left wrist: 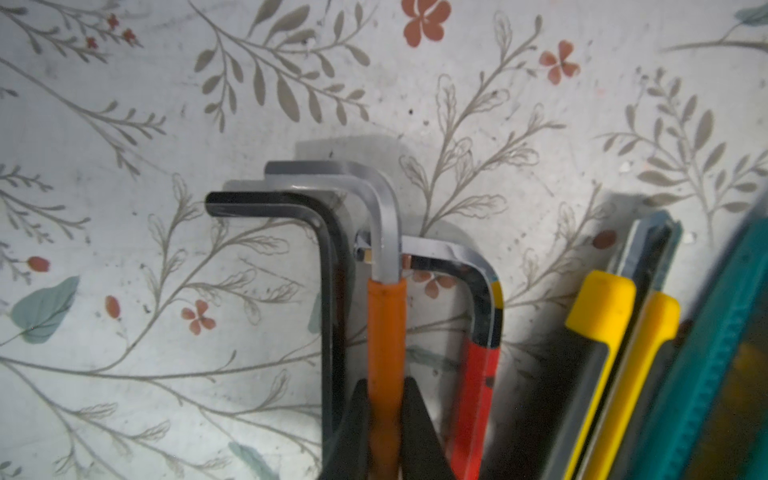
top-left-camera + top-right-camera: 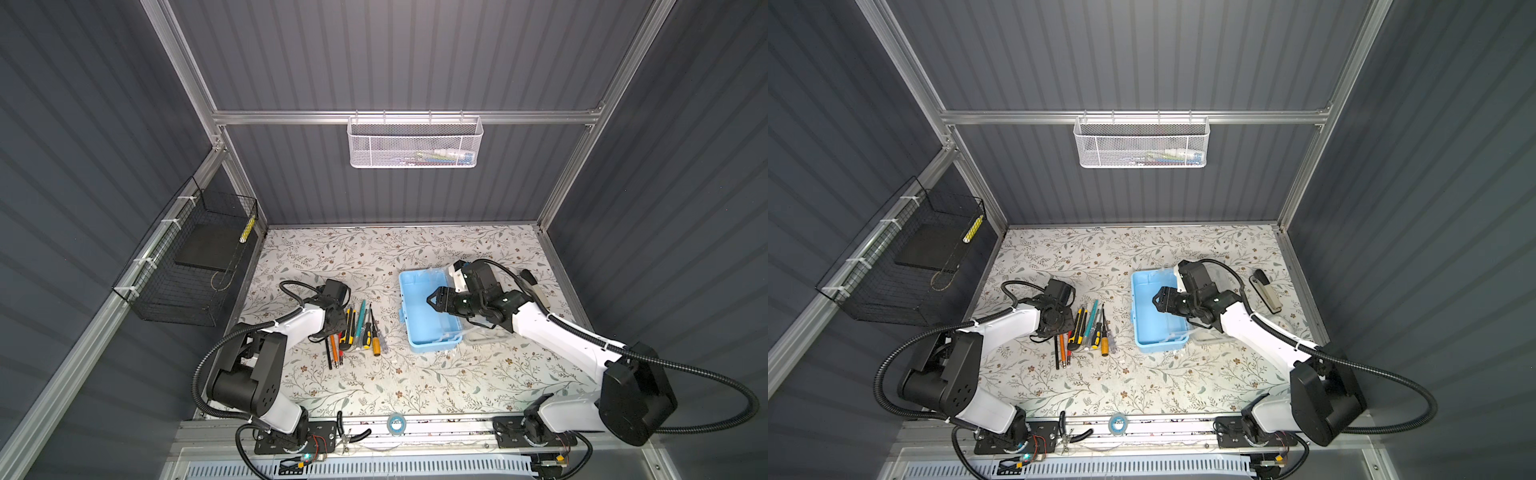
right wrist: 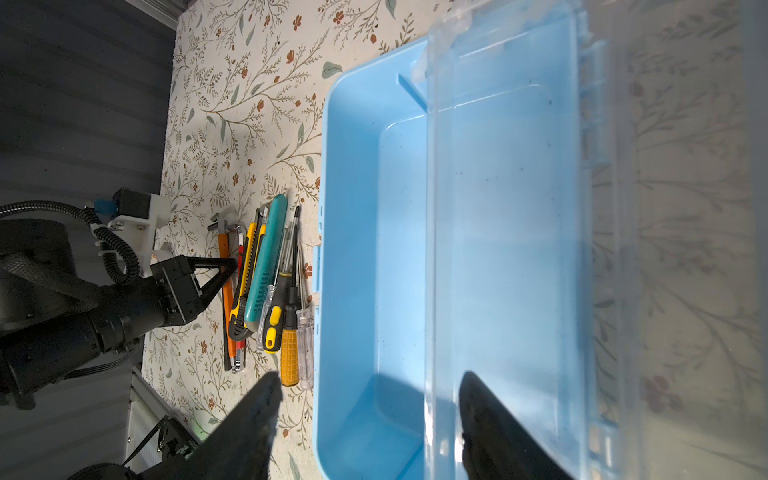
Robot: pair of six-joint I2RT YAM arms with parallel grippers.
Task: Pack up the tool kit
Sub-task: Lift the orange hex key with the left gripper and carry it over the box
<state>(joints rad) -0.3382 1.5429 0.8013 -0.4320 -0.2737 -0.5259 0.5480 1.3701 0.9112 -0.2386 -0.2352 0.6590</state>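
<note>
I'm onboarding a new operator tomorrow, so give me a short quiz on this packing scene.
1. True or false: the tool kit already holds tools.
2. Which tool does the left gripper grip? A) orange-sleeved hex key B) teal knife C) yellow screwdriver
3. Fill in: the right gripper, above the kit, has its jaws ____.
Key: 1 false; 2 A; 3 open.

No legible text, brand, number or sign. tool kit shows no marking; tool handles too small, blurred to read.
</note>
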